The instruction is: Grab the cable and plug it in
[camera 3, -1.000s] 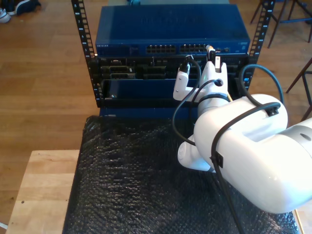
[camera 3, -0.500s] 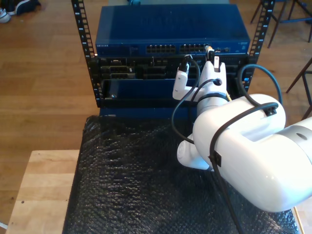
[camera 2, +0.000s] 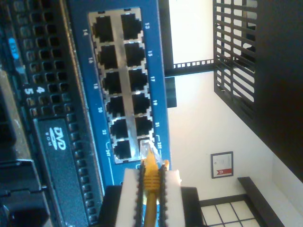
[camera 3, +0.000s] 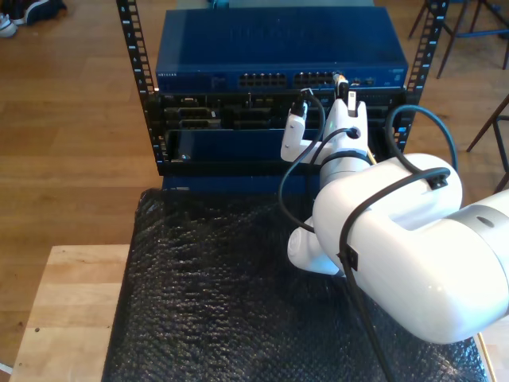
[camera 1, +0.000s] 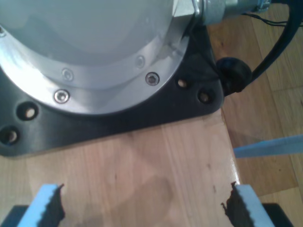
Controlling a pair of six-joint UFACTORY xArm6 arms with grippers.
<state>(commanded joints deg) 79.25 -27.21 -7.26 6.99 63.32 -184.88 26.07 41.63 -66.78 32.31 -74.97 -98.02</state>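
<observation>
1. Starting at the exterior view's left, a pale wooden table point(camera 3: 67, 306) shows at the lower corner, and a black bubble-wrap mat point(camera 3: 215, 294) covers the surface beside it, below a rack.
2. Behind the mat stands the rack point(camera 3: 139, 87), with a blue network switch point(camera 3: 278, 48) on top and darker units below it; two blocks of ports point(camera 3: 293, 79) run along the switch's front face.
3. Toward the exterior view's right, a white arm point(camera 3: 398, 247) reaches from the lower right corner up to the switch, wrapped in a thick black robot cable point(camera 3: 350, 215).
4. My second gripper point(camera 2: 151, 177) sits at the end of that arm, its two white pads point(camera 2: 131, 189) pressed together on the yellow cable point(camera 2: 150, 182).
5. The cable's clear plug point(camera 2: 146, 150) points at the port block and sits at the opening of the port in the corner of the block beside the label 23; I cannot tell how far in it has gone.
6. In the exterior view the same cable end point(camera 3: 340, 81) meets the right-hand end of the switch's port row.
7. My first gripper point(camera 1: 142, 210) hangs over bare pale wood point(camera 1: 142, 170) with its two blue-edged fingertips point(camera 1: 47, 203) spread wide apart and nothing between them.
8. Just beyond those fingertips lies a black base plate point(camera 1: 189, 101) carrying a round silver flange point(camera 1: 94, 61).
</observation>
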